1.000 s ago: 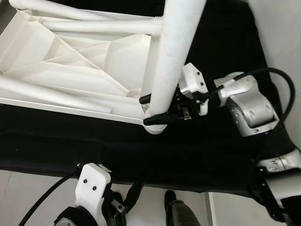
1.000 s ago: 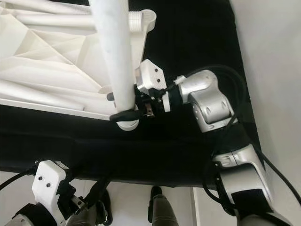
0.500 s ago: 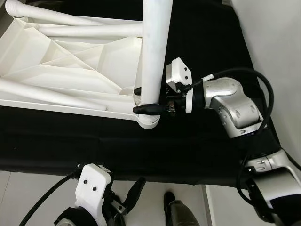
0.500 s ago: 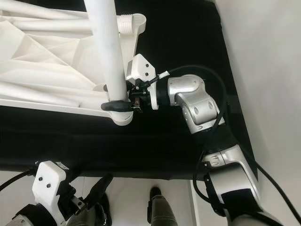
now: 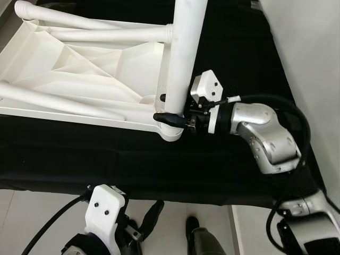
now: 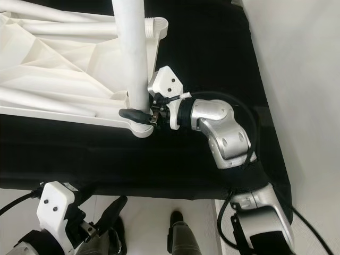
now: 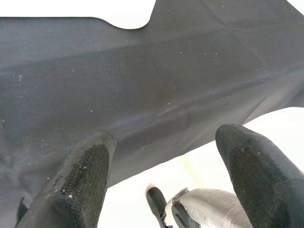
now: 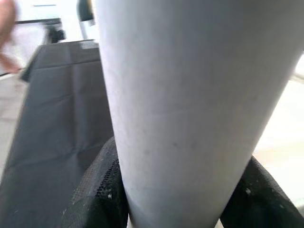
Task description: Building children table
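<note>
One table leg (image 5: 183, 58) stands near upright at the near right corner of the overturned white tabletop (image 5: 79, 74), which lies underside-up on a black cloth (image 5: 106, 159); the right gripper (image 5: 169, 109) clamps that leg low down, just above the corner socket (image 5: 171, 132), one black finger wrapped across the front of the tube and the other behind it; three more legs (image 5: 95, 34) lie across the ribbed underside, apparently not yet fitted and seen along their length; the left gripper (image 5: 151, 218) hangs low by the near edge of the cloth, its fingers spread wide and holding nothing.

Several things could go wrong, as I judge it; the leg leans slightly, so if it is pushed or turned off the socket's axis it may bind or cross rather than seat; the smooth round tube could slip or spin inside the fingers, since the grip is only two narrow pads; nothing braces the tabletop, so force from the right arm might slide it on the cloth or tip the near edge.

The head views show the whole arrangement: leg, socket, tabletop and the bent silver right arm; the right wrist view shows instead the contact itself, with both fingers (image 8: 97, 190) pressed against the pale tube, plus the cloth stretching away and a blurred shape at the far edge that I cannot identify; the left wrist view shows the parted fingers (image 7: 80, 180) over the cloth's edge and pale floor (image 7: 213, 156).
</note>
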Motion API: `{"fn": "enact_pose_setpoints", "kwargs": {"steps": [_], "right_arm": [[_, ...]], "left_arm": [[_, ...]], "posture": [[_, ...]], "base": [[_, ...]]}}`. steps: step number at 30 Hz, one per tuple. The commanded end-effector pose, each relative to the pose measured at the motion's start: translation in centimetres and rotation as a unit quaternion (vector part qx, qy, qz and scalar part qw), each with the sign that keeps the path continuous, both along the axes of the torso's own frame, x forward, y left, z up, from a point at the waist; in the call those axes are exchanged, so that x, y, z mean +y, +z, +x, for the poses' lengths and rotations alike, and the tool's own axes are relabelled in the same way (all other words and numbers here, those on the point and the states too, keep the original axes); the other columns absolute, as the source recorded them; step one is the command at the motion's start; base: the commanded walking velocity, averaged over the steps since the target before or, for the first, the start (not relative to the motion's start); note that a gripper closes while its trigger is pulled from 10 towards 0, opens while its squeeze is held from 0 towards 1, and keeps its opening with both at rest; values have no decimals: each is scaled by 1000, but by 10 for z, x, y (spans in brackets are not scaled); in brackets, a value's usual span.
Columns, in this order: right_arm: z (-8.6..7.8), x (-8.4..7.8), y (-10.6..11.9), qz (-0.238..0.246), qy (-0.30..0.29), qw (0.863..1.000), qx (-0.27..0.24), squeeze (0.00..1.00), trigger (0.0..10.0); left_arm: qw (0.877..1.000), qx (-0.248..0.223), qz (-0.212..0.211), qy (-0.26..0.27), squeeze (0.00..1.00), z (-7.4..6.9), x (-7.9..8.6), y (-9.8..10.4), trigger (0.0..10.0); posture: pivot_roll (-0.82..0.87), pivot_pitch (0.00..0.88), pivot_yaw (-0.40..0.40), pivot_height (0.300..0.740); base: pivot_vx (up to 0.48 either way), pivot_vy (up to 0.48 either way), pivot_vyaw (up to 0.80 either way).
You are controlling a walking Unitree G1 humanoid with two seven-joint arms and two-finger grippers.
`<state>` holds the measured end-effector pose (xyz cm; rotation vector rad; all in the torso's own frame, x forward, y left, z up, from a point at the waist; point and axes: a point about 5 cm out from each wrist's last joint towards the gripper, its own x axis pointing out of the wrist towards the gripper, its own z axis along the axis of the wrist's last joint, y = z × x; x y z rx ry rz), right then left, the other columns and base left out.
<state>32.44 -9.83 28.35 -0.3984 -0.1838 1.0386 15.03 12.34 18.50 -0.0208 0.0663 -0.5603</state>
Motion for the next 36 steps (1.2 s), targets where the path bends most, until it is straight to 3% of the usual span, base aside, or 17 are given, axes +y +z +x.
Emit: {"fn": "enact_pose_setpoints", "kwargs": {"steps": [1, 3, 4, 5, 16, 21, 27, 30, 31, 33, 36], "right_arm": [[9, -26, -49, -36, -205, 976, 70, 0, 10000], [-11, -27, -61, 30, -345, 933, 93, 0, 10000], [-20, -23, -66, 57, -378, 918, 105, 0, 10000], [-24, -19, -69, 73, -385, 913, 114, 0, 10000], [-18, -6, -65, 86, -388, 911, 110, 0, 10000], [-18, 0, -60, 95, -407, 902, 109, 0, 10000], [-18, 3, -63, 98, -401, 904, 112, 0, 10000], [-18, 4, -64, 100, -401, 904, 112, 0, 10000], [-16, 4, -64, 100, -401, 904, 111, 0, 10000], [-16, 4, -64, 100, -401, 904, 111, 0, 10000], [-15, 5, -65, 103, -401, 904, 110, 0, 10000]], "left_arm": [[1000, 14, -5, -1, 0, -2, 1, -4, 10000], [1000, 13, -4, -1, 0, 0, 2, -4, 10000], [1000, 12, -3, -1, 0, 0, 3, -5, 10000], [1000, 12, -2, -1, 0, 1, 3, -5, 10000], [1000, 6, 9, 6, 0, 10, 8, -9, 10000], [1000, -5, 15, 20, 0, 18, 12, -10, 10000], [998, -29, 21, 55, 0, 28, 23, -4, 10000], [995, -53, 34, 73, 0, 37, 29, 2, 10000], [992, -89, 36, 82, 0, 49, 34, 16, 10000], [992, -89, 36, 82, 0, 49, 34, 16, 10000], [986, -146, 19, 81, 0, 66, 35, 46, 10000]], "posture": [[-51, 468, -45, 740], [-51, 465, -39, 740], [-48, 460, -31, 740], [-48, 457, -27, 740], [-35, 409, -17, 740], [-25, 388, -19, 740], [-15, 363, -15, 740], [-16, 356, -14, 740], [-16, 338, -14, 740], [-16, 338, -14, 740], [-16, 324, -9, 740]], "base": [[0, 0, 0], [0, 0, 0], [0, 0, 0], [0, 0, 0], [0, 0, 0], [0, 0, 0], [0, 0, 0], [0, 0, 0], [0, 0, 0], [0, 0, 0], [0, 0, 0]]}}
